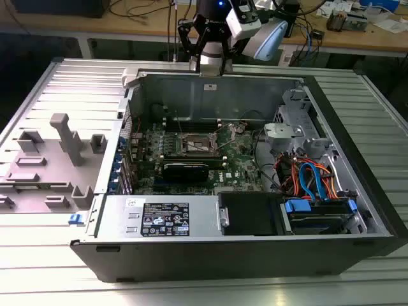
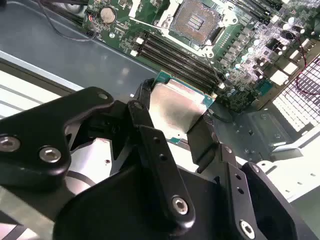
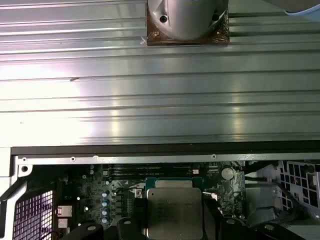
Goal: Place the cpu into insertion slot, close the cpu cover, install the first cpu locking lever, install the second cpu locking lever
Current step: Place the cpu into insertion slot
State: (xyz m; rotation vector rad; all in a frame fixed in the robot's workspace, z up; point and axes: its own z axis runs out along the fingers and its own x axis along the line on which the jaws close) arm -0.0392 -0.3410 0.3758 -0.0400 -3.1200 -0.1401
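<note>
The hand grips the cpu by opposite edges, flat above the far wall of the case and short of the slot; light, stiff, probably fragile underneath, so edges suit.

gripper — clamps cpu by two edges | motherboard beneath | ribbed metal table past case wall
</note>
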